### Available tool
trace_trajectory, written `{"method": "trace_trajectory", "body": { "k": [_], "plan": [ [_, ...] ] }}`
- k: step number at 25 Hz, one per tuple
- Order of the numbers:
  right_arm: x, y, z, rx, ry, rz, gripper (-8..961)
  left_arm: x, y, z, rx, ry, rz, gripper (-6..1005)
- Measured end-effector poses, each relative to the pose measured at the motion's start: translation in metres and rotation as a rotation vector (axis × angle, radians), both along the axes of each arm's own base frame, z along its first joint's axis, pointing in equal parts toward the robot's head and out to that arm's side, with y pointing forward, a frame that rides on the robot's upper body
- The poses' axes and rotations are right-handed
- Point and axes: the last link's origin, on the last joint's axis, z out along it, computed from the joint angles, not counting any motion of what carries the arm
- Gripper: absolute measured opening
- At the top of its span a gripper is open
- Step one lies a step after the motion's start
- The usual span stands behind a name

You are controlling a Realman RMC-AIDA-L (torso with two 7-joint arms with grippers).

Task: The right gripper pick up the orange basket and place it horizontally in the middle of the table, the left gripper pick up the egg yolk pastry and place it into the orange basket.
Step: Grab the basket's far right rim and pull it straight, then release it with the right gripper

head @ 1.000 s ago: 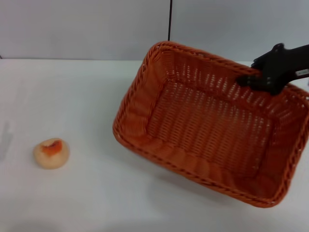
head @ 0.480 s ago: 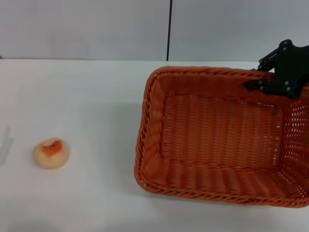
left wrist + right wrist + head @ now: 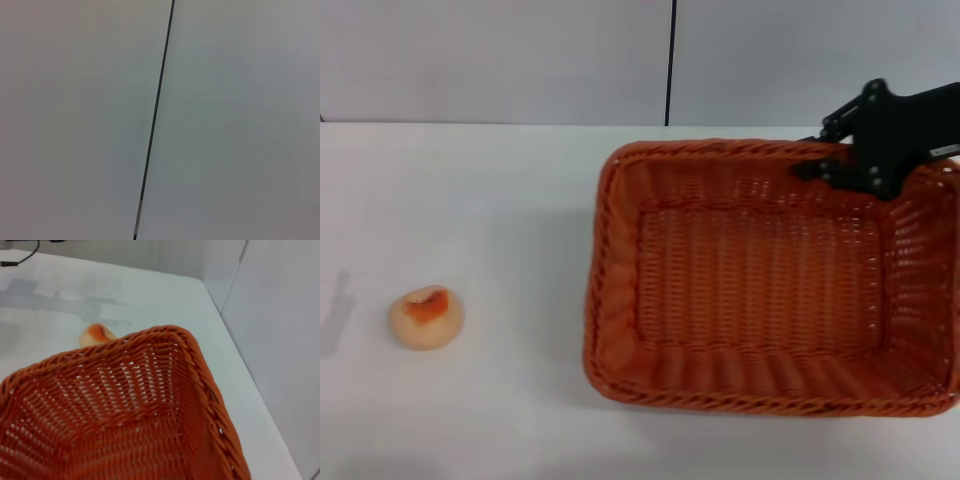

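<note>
The orange basket (image 3: 616, 300) is held with its far side raised off the white table (image 3: 500, 200), right of the middle, with its long sides running left to right. My right gripper (image 3: 817, 156) is at the basket's far rim near the right corner, shut on that braided rim. The egg yolk pastry (image 3: 426, 317), a pale round bun with an orange patch on top, sits alone at the near left, well apart from the basket. In the right wrist view the basket fills the lower left of the picture and the pastry (image 3: 96, 333) peeks over its rim. The left gripper is out of view.
A grey wall with a dark vertical seam (image 3: 671, 60) backs the table. The left wrist view shows only that wall and seam (image 3: 155, 120). Bare tabletop stretches between the pastry and the basket.
The basket has swung from a diagonal, tipped pose to one square with the table, its far side still held up, and has slid a little to the right, with my right gripper staying on its far rim. The pastry has not moved.
</note>
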Motion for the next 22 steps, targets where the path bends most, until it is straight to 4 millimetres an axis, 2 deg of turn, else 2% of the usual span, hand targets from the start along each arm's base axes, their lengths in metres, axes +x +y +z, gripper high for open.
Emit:
{"method": "trace_trajectory", "body": {
  "k": [7, 22],
  "plan": [
    [-0.005, 0.004, -0.024, -0.013, -0.002, 0.035, 226, 0.001, -0.001, 0.000, 0.001, 0.000, -0.008, 725],
    [-0.008, 0.006, -0.037, 0.038, -0.055, 0.086, 246, 0.002, -0.002, 0.000, 0.003, -0.001, -0.013, 716]
  ]
}}
